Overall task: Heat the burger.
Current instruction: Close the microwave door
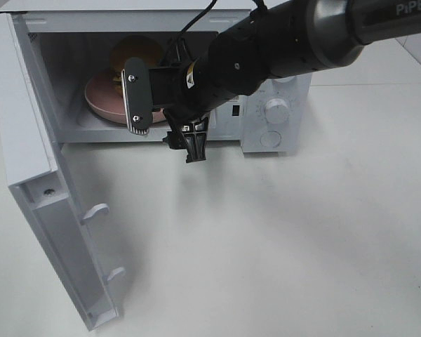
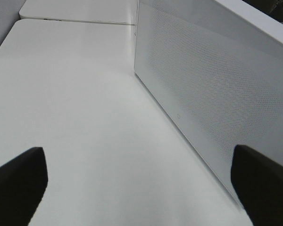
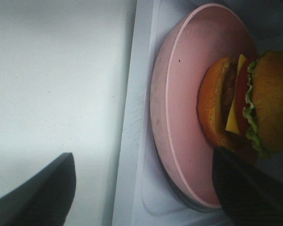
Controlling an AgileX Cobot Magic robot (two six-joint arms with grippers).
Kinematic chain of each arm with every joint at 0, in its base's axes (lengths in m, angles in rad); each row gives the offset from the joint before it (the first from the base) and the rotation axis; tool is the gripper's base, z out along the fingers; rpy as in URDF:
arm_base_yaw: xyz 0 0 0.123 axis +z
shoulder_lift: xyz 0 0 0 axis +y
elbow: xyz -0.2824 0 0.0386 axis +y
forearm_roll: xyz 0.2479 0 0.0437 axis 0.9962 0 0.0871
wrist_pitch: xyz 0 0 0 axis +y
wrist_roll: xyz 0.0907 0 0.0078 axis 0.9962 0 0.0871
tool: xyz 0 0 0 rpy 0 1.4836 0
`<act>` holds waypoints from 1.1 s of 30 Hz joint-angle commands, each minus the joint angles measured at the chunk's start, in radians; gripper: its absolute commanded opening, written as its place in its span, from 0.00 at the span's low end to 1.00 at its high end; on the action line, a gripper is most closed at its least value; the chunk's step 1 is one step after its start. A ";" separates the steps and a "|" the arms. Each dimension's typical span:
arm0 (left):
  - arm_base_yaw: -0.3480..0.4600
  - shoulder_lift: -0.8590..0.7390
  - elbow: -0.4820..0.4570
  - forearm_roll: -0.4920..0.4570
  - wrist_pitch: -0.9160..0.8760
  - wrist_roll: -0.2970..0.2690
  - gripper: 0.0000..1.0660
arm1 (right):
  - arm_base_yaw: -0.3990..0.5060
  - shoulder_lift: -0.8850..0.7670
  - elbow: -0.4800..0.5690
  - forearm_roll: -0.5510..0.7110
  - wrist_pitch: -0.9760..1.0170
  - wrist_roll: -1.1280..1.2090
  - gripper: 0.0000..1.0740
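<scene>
Pink is the plate [image 3: 179, 94] that is carrying the burger [image 3: 254, 103], and both are sitting inside the open microwave [image 1: 284, 88], toward the left half of its cavity. The burger is standing upright on the plate, set back from the plate's front rim. That rim is lying just behind the white front sill [image 3: 132, 141].

I am holding my right gripper [image 3: 141, 157] at the mouth of the cavity with the jaws spread wide and nothing between them. One finger is hanging outside over the white table [image 1: 302, 246], and the other is reaching in near the plate's edge; I cannot tell whether it is touching.

The door [image 1: 35, 140] is standing swung out from the cavity's left edge, walling off that side. The table is stretching broad in front of the microwave and to the right of it.

I am keeping my left gripper [image 2: 139, 183] wide too, gripping nothing, high over the table on the door's outer side, with the dotted panel running close along one finger.
</scene>
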 commanded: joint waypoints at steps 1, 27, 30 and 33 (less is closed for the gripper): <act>0.001 -0.008 0.001 0.004 0.002 -0.005 0.92 | 0.002 -0.038 0.041 -0.003 -0.031 0.002 0.71; 0.001 -0.008 0.001 0.004 0.002 -0.005 0.92 | 0.002 -0.352 0.415 -0.002 -0.101 0.142 0.71; 0.001 -0.008 0.001 0.004 0.002 -0.005 0.92 | 0.002 -0.400 0.466 -0.002 -0.101 0.215 0.71; 0.001 -0.008 0.001 0.004 0.002 -0.005 0.92 | 0.002 -0.439 0.510 -0.002 -0.098 0.281 0.71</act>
